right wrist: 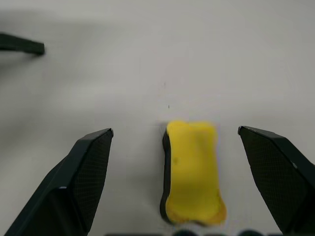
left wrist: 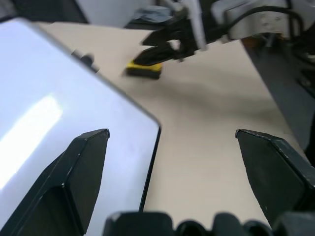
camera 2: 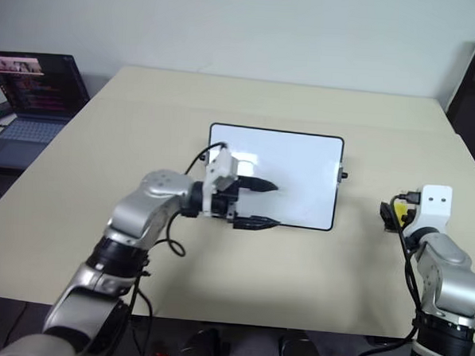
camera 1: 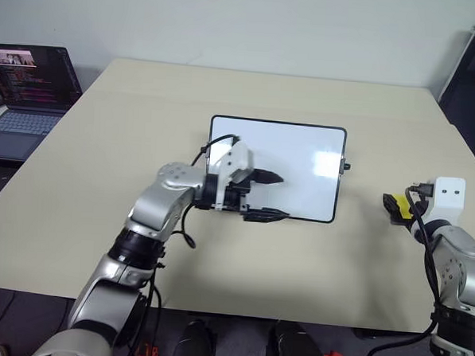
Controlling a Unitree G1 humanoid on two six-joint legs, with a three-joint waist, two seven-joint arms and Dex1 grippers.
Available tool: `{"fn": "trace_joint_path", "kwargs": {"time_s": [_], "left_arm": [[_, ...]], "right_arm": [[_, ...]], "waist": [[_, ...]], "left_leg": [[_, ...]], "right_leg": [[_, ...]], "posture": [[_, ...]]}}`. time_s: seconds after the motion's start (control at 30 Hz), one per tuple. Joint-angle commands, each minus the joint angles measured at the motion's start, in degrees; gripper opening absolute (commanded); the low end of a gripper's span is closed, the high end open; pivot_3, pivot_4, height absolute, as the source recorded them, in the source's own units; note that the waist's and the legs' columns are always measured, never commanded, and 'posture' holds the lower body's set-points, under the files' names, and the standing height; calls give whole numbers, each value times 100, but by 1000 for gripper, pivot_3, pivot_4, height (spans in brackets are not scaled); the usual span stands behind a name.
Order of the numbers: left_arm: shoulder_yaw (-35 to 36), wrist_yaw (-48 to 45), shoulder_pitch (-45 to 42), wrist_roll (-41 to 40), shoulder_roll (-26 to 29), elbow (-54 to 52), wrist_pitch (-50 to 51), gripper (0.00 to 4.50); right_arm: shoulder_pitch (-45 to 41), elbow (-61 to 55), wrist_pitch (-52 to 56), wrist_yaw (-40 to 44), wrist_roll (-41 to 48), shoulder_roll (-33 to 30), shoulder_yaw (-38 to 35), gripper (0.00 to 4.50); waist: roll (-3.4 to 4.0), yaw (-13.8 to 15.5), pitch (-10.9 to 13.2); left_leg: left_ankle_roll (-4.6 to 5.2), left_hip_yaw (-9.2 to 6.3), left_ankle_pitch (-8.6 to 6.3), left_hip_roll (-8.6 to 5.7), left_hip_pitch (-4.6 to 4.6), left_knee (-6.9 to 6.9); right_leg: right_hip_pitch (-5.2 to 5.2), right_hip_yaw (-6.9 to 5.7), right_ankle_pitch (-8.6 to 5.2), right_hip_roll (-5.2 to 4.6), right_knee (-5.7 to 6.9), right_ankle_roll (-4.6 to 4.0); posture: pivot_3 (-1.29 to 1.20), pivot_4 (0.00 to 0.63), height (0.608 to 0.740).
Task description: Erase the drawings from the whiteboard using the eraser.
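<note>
Currently: eraser flat on table, yellow top up, dark underside showing only along one edge; sits between spread fingers of right hand, untouched by either. Near end of eraser just inside frame edge. Left hand open, empty, over near edge of whiteboard. Board surface reads blank white with glare patch; drawings not discernible. Laptop at table's far left, partly cropped.
</note>
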Motion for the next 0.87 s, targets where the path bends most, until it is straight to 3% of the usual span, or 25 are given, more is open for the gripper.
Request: {"fn": "trace_joint_path", "kwargs": {"time_s": [0.03, 0.17, 0.3, 0.4, 0.5, 0.73, 0.87], "left_arm": [[754, 857, 490, -267, 87, -965, 311, 4500], [1151, 1828, 1373, -242, -101, -1927, 456, 4500], [1587, 3491, 2145, 0, -940, -2646, 496, 4500], [1927, 4377, 2546, 509, -1165, -2539, 118, 4500], [2077, 5247, 2656, 1136, -1268, -2322, -213, 4500], [2034, 5577, 3335, 1262, -1337, -2306, -110, 4500], [1985, 5678, 3471, 1277, -1366, -2171, -48, 4500]], "right_arm": [[413, -1151, -205, -122, 119, 85, -130, 4468], [1240, -2160, -664, -221, 270, 675, 80, 4468], [2067, -2400, -1791, -422, 43, 1371, 462, 4468], [2548, -2125, -2965, -440, -135, 1893, 1003, 4468], [2761, -1873, -3524, -309, 66, 2037, 902, 4468], [3156, -1941, -3727, -340, 164, 1930, 822, 4468], [2973, -1934, -3514, -420, 257, 1809, 796, 4468]], "waist": [[3, 3, 1], [3, 9, 0], [-1, 20, -1], [-7, 8, -6], [-10, 2, -5], [-28, 8, -17], [-30, 17, -17]], "left_leg": [[0, 0, 0, 0, -1, -1], [-1, -5, -1, 3, 2, -4], [-2, -3, 0, 1, 0, 11], [-2, 0, 0, -1, 24, 16], [-1, -1, 1, -1, 29, 19], [-1, 5, 2, -6, 22, 16], [-1, 6, 2, -5, 15, 10]], "right_leg": [[-2, 0, 0, 0, 1, 0], [3, -5, -4, 0, -1, 0], [6, -3, 0, -3, 0, 4], [25, 2, -12, -7, -3, -29], [25, 3, 1, -6, -3, -43], [0, 5, 1, -16, -15, -44], [2, 2, 0, -16, -13, -46]], "posture": [[0, 150, 740], [0, 150, 740], [0, 150, 740], [0, 150, 740], [0, 150, 740], [0, 150, 740], [0, 150, 740]]}}
